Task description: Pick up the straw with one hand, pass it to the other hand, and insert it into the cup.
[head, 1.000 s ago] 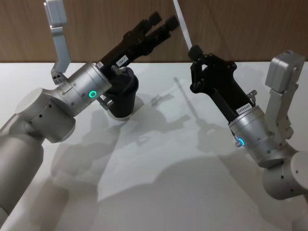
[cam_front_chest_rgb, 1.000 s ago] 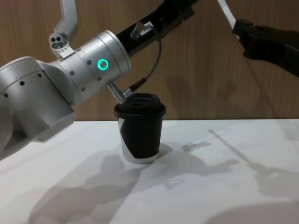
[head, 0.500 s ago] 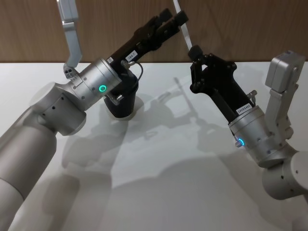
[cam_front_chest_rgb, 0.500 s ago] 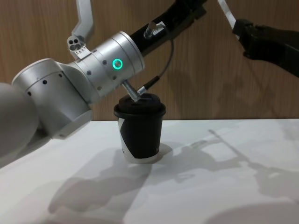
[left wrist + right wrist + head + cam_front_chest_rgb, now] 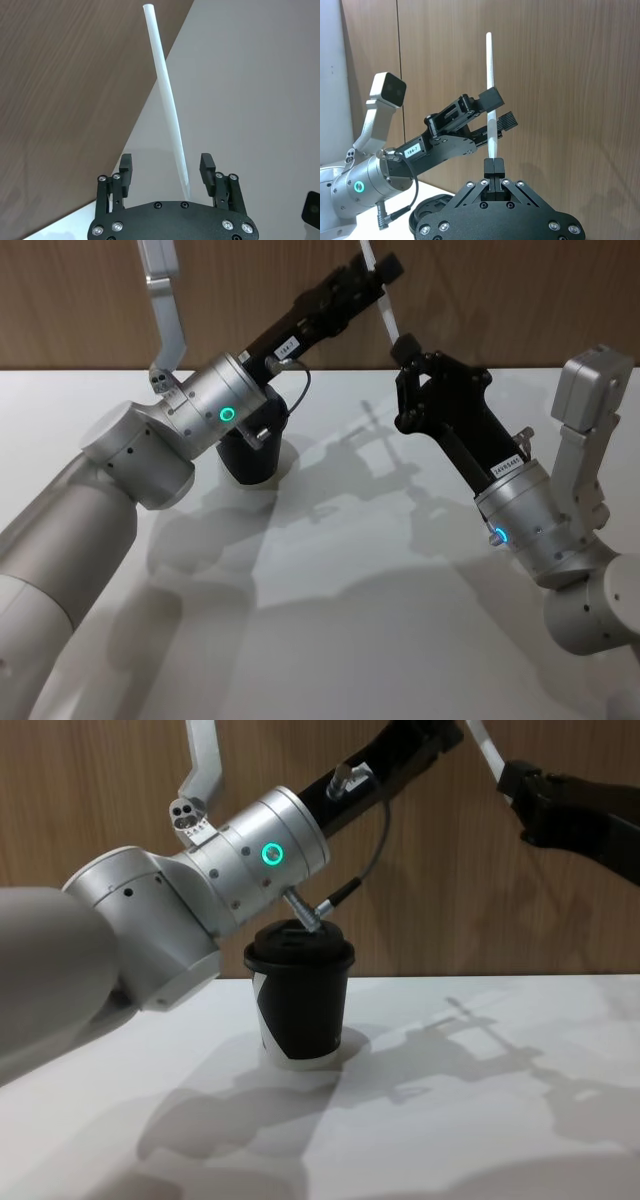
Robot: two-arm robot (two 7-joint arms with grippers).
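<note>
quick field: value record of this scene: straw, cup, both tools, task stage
straw: in the air, tilted, gripped at its lower end
right tool: shut on the straw's lower end, raised above the table
left tool: open, one finger on each side of the straw, above the right tool's grip
cup: upright on the table, lid on
stage: handover not yet done, straw not in cup

A white table [image 5: 330, 640] meets a brown wood-panelled wall [image 5: 520, 300], with soft shadows across the tabletop.
</note>
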